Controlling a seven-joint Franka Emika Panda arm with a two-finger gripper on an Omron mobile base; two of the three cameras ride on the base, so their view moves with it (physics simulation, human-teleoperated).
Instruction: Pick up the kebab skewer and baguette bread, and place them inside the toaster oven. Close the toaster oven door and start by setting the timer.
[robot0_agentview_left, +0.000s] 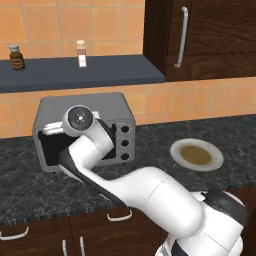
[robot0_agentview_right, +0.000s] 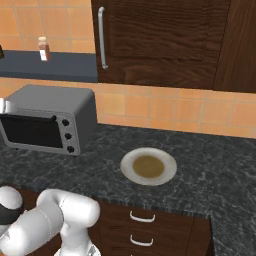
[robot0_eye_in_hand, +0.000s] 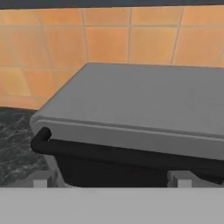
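**Door shut, timer knob next**

My hand (robot0_eye_in_hand: 111, 183) sits just in front of the toaster oven (robot0_agentview_right: 60, 107), at the top edge of the toaster oven door (robot0_agentview_right: 31, 131); jaws spread wide, gripping nothing. The oven stands at the back left of the desk (robot0_agentview_right: 210, 165), against the tiled wall. Door looks closed, dark handle bar (robot0_eye_in_hand: 122, 155) right ahead of the fingertips (robot0_eye_in_hand: 40, 180). Skewer and baguette I can't make out; the plate (robot0_agentview_right: 127, 172) mid-desk is bare, so I judge them inside. Remaining step: the timer. Next I need to shift right to the three black knobs (robot0_agentview_right: 68, 135) and turn one; which is the timer, can't tell.
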